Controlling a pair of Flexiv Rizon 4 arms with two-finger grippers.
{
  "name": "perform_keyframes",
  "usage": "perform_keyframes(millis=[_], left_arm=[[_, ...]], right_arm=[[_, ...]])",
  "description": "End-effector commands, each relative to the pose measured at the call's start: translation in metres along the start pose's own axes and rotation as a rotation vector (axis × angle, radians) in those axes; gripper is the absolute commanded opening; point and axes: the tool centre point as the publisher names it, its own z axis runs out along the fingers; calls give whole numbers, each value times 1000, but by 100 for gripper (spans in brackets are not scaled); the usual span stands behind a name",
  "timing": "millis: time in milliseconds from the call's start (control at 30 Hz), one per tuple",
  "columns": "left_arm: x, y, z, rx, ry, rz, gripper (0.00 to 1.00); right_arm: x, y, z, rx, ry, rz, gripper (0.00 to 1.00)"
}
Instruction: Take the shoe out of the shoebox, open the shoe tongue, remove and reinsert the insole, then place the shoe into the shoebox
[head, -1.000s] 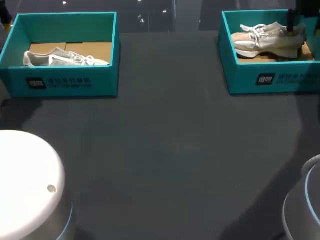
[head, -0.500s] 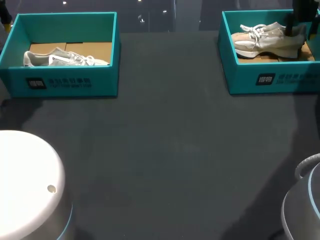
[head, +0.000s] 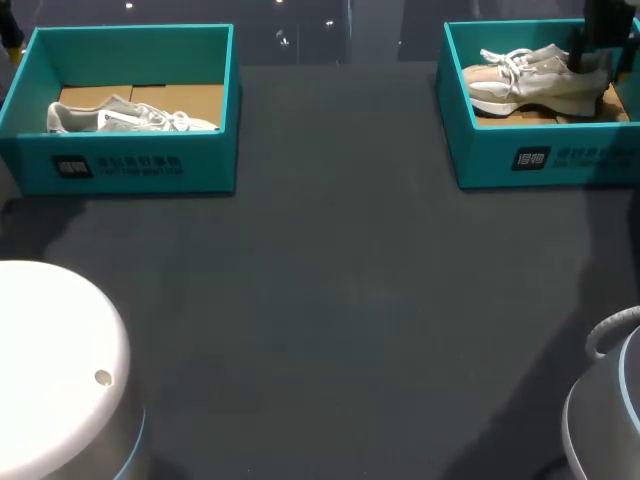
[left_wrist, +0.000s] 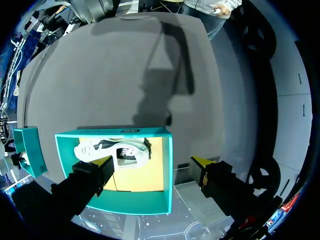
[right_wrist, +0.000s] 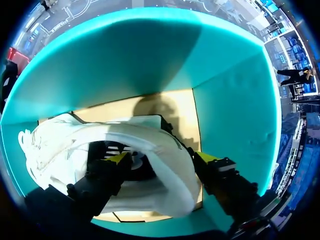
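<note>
Right wrist view: heel of shoe (right_wrist: 75, 145) between parted fingers (right_wrist: 119, 159) of tool (right_wrist: 161, 159)

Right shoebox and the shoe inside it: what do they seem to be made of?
The right shoebox looks like cardboard: matte teal walls, bare brown board on its floor. The shoe seems an off-white mesh or knit fabric with laces and a thick, pale, foam-like sole; the exact textile is unclear.

A dark grey, matte table (head: 330, 300) spreads wide under overhead light, with soft shadows lying along its left and right edges.
</note>
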Motion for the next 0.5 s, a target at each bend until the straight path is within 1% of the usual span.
perform_keyframes(millis=[33,200,233,433,500], left_arm=[[0,-1,0,-2,2,1,100],[0,-1,0,-2,2,1,100],[0,-1,0,-2,2,1,100],[0,-1,0,-2,2,1,100],[0,-1,0,-2,2,1,100]], right_arm=[[-3,2,2,17,9,-1,85],[-8,2,6,26,37,4,84],[-9,2,6,26,39,4,85],[-15,3,2,31,54,3,83],[-16,2,3,37,63,0,81]])
